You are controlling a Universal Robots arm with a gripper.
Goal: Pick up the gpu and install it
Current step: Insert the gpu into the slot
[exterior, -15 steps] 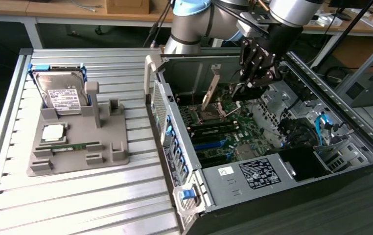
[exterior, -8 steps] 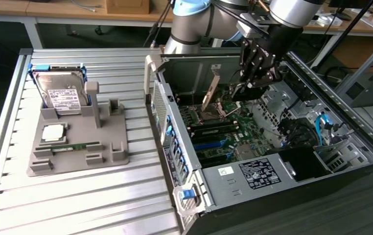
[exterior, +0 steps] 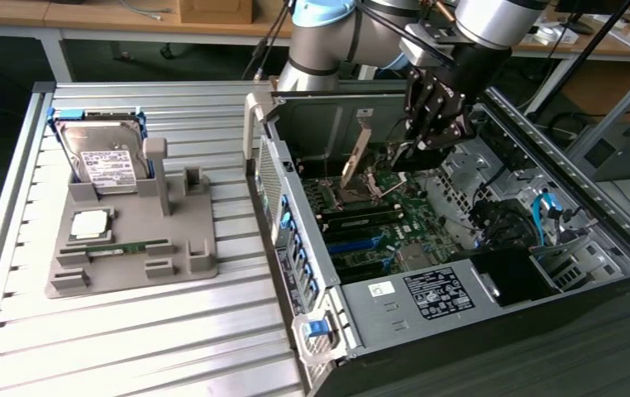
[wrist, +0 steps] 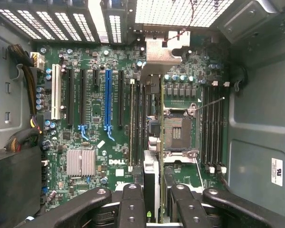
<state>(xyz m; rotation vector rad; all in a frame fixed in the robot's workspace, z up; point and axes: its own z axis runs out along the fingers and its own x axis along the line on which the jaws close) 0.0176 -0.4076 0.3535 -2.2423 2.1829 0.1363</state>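
Note:
My gripper (exterior: 406, 154) hangs inside the open computer case (exterior: 326, 322), above the motherboard (exterior: 376, 223). It is shut on the gpu (exterior: 355, 155), a thin card that slants down toward the board. In the wrist view the gpu (wrist: 151, 166) runs edge-on as a narrow strip between my fingers (wrist: 132, 199), and its silvery end bracket (wrist: 160, 51) reaches toward the case's vented rear wall. The card hovers over the area between the black slots and the CPU socket (wrist: 176, 132). The blue slot (wrist: 108, 102) lies off to one side of it.
On the slatted table at the exterior view's left, a grey holder (exterior: 188, 260) carries a silver hard drive (exterior: 106, 157), a CPU (exterior: 90, 222) and a green memory stick (exterior: 122, 246). Cables (exterior: 545, 217) and the power supply (exterior: 436, 291) crowd the case.

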